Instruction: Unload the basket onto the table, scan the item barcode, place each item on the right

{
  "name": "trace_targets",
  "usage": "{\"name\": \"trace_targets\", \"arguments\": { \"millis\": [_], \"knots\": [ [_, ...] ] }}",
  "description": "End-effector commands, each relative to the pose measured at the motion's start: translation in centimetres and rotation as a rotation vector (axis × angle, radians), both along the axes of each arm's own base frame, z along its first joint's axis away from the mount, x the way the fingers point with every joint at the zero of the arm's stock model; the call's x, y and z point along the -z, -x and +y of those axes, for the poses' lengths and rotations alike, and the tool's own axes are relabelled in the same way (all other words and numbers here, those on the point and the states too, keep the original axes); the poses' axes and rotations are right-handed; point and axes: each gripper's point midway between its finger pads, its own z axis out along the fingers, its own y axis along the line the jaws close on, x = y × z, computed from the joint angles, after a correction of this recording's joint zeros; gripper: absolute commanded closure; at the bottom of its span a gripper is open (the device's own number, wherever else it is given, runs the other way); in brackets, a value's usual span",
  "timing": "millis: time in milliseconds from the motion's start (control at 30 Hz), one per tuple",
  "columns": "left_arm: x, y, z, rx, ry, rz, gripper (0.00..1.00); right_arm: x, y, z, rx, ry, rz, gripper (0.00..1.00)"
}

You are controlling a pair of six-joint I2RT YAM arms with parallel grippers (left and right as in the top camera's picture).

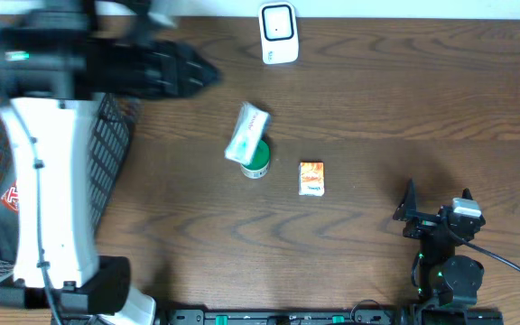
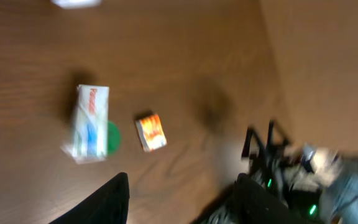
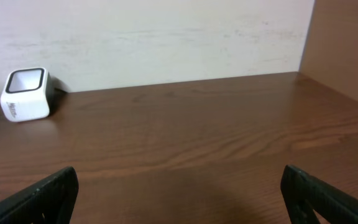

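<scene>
Tissue pack lies mid-table, one end on a green tub (image 1: 257,162) (scanner (image 1: 278,33) well apart). Likely light, soft, slick plastic wrap; pinch its narrow sides. Left gripper (image 2: 184,186) and right gripper (image 3: 179,177) gape, empty.

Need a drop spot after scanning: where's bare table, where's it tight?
Free: wide stretch right of orange packet, between scanner and right arm. Tight: white tissue pack, green tub and packet clustered centre; basket and left arm fill the left.

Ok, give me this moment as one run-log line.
left gripper open, empty | right gripper open, empty | white tissue pack partly over green round item | orange packet beside them, apart | scanner at far edge
</scene>
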Motion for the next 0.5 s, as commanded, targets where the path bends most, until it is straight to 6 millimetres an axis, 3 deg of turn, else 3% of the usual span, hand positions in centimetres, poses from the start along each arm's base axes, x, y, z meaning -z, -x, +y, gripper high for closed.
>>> {"name": "trace_targets", "arguments": {
  "millis": [0,100,200,467],
  "knots": [
    [3.2,0.7,-3.7,0.107,-0.166,0.000,0.45,0.0,0.0,0.3,-0.013,0.011,0.001,0.01],
    [4.4,1.0,-5.8,0.154,-0.245,-0.024,0.45,0.0,0.0,0.3,-0.013,0.011,0.001,0.01],
    [4.4,0.9,-6.7,0.167,-0.264,-0.057,0.45,0.0,0.0,0.3,-0.013,0.011,0.001,0.01],
    [4.5,0.9,-6.5,0.162,-0.269,-0.052,0.40,0.0,0.0,0.3,-0.013,0.011,0.001,0.01]
  ]
}}
